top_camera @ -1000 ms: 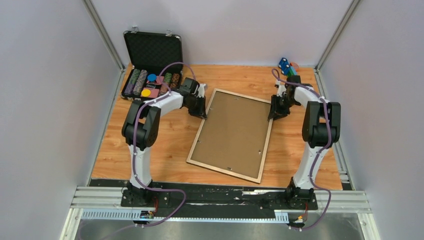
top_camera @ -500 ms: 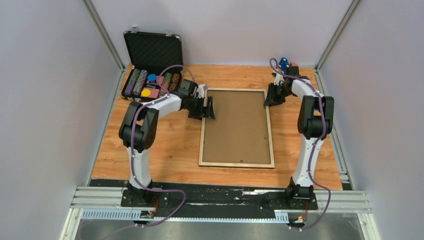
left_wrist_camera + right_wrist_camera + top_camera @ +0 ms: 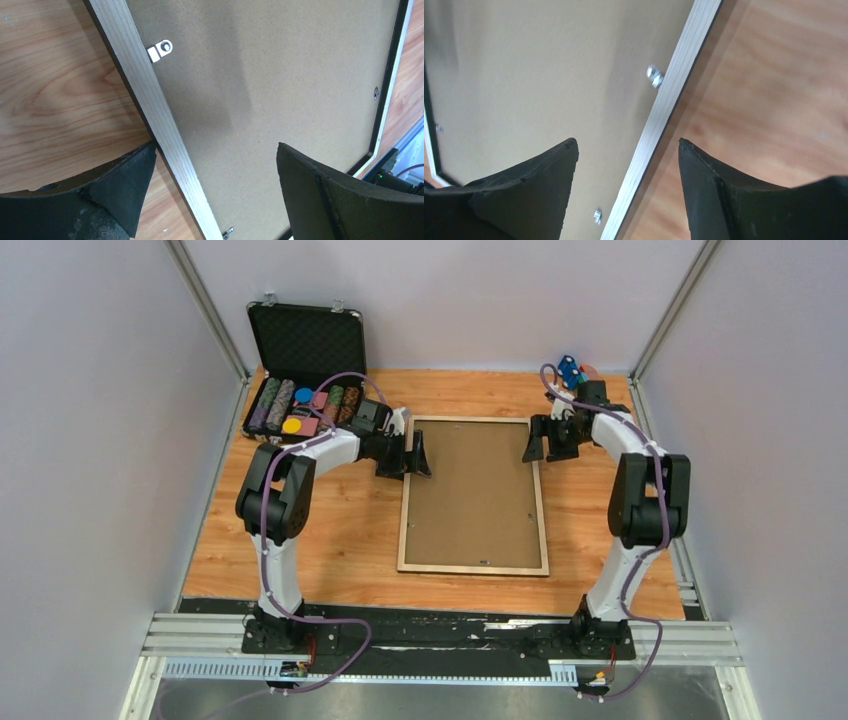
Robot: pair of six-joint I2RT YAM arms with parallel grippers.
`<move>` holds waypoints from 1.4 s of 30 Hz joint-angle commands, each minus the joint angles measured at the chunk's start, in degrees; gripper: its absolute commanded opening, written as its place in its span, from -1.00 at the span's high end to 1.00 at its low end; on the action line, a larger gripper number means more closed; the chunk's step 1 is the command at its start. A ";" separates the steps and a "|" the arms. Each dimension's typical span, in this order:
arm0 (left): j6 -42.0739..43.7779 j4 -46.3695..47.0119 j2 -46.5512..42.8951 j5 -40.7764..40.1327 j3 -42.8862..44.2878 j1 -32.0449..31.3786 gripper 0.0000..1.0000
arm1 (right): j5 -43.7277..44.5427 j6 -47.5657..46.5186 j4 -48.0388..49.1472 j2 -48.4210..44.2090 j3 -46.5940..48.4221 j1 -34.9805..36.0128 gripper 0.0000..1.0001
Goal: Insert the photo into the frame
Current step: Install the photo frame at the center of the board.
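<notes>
The frame (image 3: 404, 502) lies flat in the middle of the table with its pale wood edge up, and a brown backing board (image 3: 472, 490) fills it. The photo is hidden. My left gripper (image 3: 420, 455) is open astride the frame's left rail (image 3: 150, 95) near the far corner; its jaws (image 3: 216, 146) hold nothing. My right gripper (image 3: 535, 443) is open over the right rail (image 3: 674, 90), with one finger above the board (image 3: 549, 75) and the other above the table, and its jaws (image 3: 627, 141) are empty. Small metal clips (image 3: 161, 50) sit along the rails.
An open black chip case (image 3: 305, 350) with coloured chips stands at the back left. A small blue object (image 3: 570, 370) sits at the back right corner. Grey walls close in the wooden table (image 3: 330, 530) on three sides.
The frame has swung from a skewed lie to square with the table. Both grippers have opened and let go of its rails. The right gripper has drawn slightly up and away.
</notes>
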 commanded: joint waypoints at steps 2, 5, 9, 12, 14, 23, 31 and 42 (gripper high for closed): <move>-0.74 -5.90 4.46 -1.68 -3.40 -0.59 -1.00 | 0.35 -4.10 1.75 -14.27 -11.61 -0.33 -0.44; -0.63 -5.86 4.45 -1.35 -3.18 -0.59 -1.00 | 0.25 -5.94 1.42 -19.57 -18.93 -0.13 -0.44; -0.06 -5.94 4.49 -0.91 -2.78 -0.59 -1.00 | 0.14 -7.92 1.52 -25.10 -26.49 1.19 -0.43; 0.49 -5.78 4.78 0.21 -2.45 -0.53 -1.00 | 0.58 -7.67 2.11 -27.43 -30.07 2.07 -0.41; 0.77 -5.51 5.18 1.28 -2.22 -0.51 -1.00 | 0.90 -7.13 2.67 -28.18 -31.29 4.39 -0.39; 1.55 -5.37 5.85 0.82 -2.16 -0.42 -1.00 | 7.64 -4.95 5.03 -27.69 -34.54 7.50 -0.25; 1.69 -5.50 5.81 1.08 -1.89 -0.42 -1.00 | 10.80 -4.01 6.24 -25.94 -34.54 7.46 -0.13; 1.82 -5.78 6.19 1.02 -1.64 -0.20 -1.00 | 11.89 -2.60 6.41 -23.53 -34.86 7.67 -0.05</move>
